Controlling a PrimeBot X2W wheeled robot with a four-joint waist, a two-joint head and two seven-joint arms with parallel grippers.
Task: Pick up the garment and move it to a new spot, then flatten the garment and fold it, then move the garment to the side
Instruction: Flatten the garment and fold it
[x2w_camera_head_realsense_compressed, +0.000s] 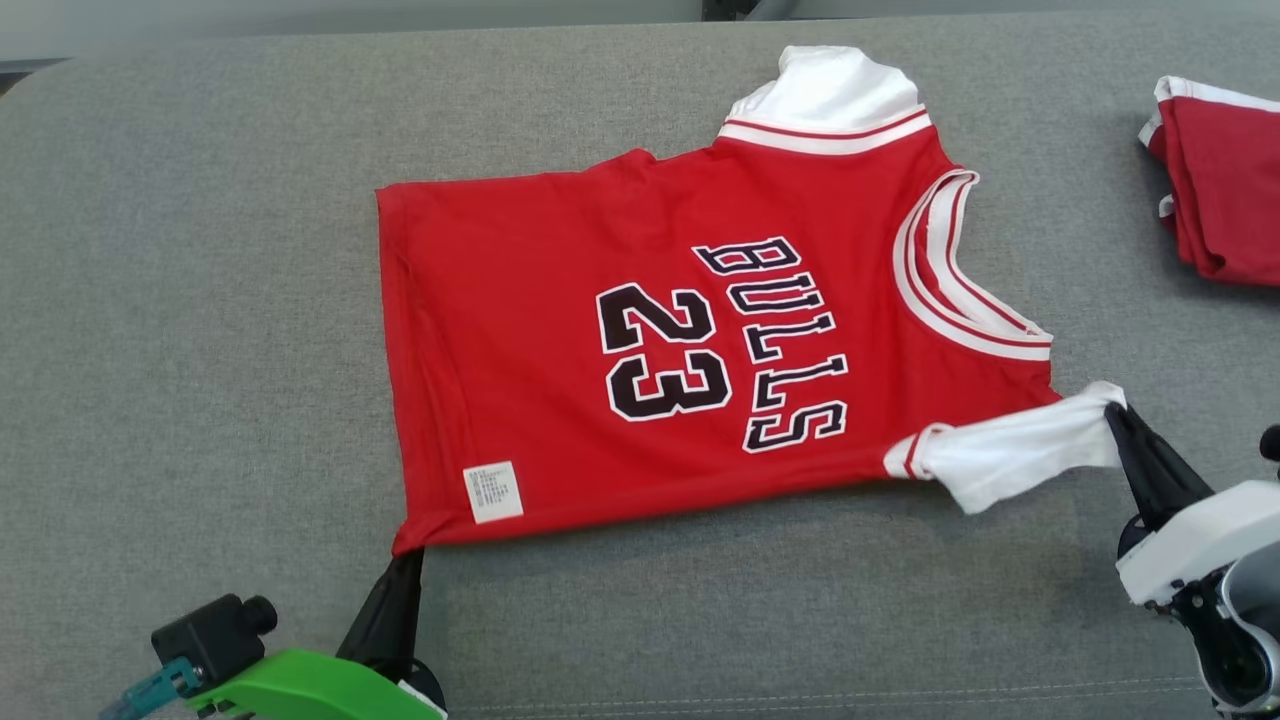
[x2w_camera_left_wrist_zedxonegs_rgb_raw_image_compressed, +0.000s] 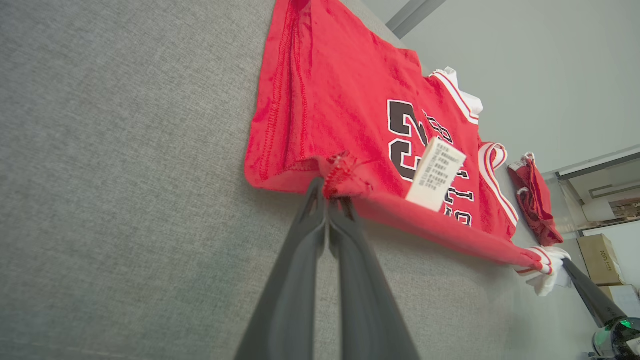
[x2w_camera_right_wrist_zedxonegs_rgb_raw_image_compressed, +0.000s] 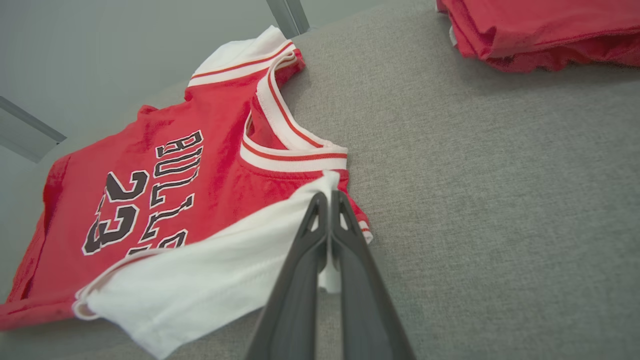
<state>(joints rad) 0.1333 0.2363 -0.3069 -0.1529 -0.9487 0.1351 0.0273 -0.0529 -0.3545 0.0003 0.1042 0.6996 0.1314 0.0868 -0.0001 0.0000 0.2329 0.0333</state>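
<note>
The garment is a red shirt with white sleeves, "BULLS 23" printed on its front, spread on the grey cushion, collar toward the right. My left gripper is shut on the garment's near hem corner, which is bunched between the dark fingers. At the right, my right gripper is shut on the near white sleeve, pulling it out sideways. The near edge between the two grips is lifted slightly off the cushion.
A second red garment lies folded at the far right of the grey cushion. Bare cushion stretches to the left and along the front. Cardboard boxes stand beyond the cushion in the left wrist view.
</note>
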